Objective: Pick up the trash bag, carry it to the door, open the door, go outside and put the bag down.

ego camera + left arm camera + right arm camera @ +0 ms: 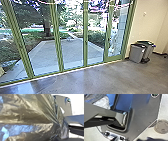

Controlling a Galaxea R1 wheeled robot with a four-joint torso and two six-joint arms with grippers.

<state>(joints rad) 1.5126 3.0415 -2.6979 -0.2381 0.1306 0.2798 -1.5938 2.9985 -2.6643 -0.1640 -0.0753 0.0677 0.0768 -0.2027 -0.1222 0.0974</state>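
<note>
Head view: polished concrete floor [82,80], grey w/ soft reflections, runs up to a row of tall green-framed glass doors [59,50]. Cream wall [150,20] at R side of rm. Thru glass: paved yard [72,50] w/ pale edging, a thick tree trunk [47,20], plants both sides. Glass & frames stand btwn rm & yard; grey bins [137,53] w/ dark tops sit by the wall, just R of the doors, off to the side of the glass. L wrist view: trash bag [25,115], dark shiny plastic, v. close to cam, robot's flat plate [62,102] beyond it. Folds run lengthwise & converge from the wide body to a narrow, bunched neck, w/ a short crumpled tuft past it; long axis follows those folds, body-to-neck. Can't tell if bag's upright or tilted. Can't tell if left gripper is open or closed. R wrist view: pale, crumpled bit of plastic by the robot's jointed bar [112,116], over the plate; light floor around, w/ a round brown disc [162,126] near plate edge. Right gripper: open or closed, can't tell.
</note>
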